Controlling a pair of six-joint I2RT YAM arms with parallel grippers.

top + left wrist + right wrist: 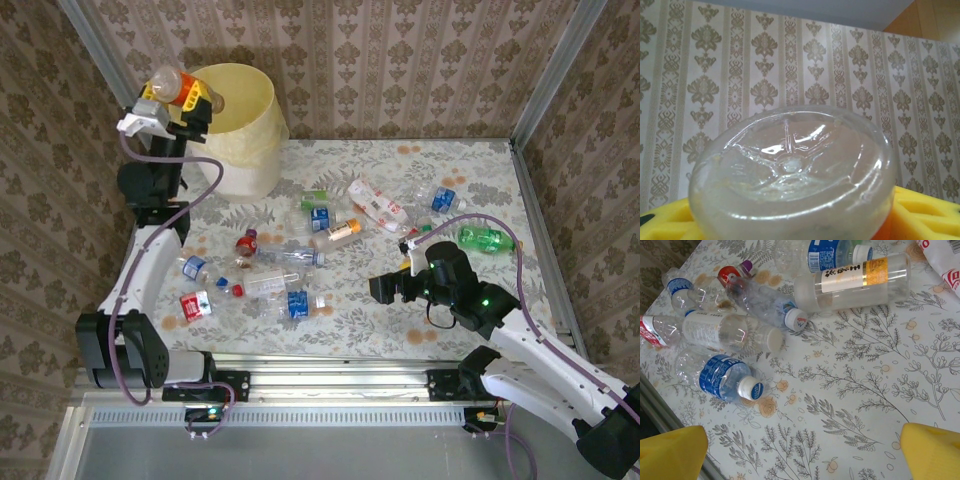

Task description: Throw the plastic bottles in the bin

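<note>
Bottle [790, 172] base close; overhead, left hand [186, 96] at bin [252, 135] rim.

bottle [790, 170]: cut off at bottom edge | bin [250, 110]: left rim hidden behind left tool [180, 96] and bottle

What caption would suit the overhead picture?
Left gripper holds an orange-labelled bottle by the bin rim; more bottles litter the table.

White arm links [145, 265], black joints, purple cables [190, 207], yellow jaws.
</note>
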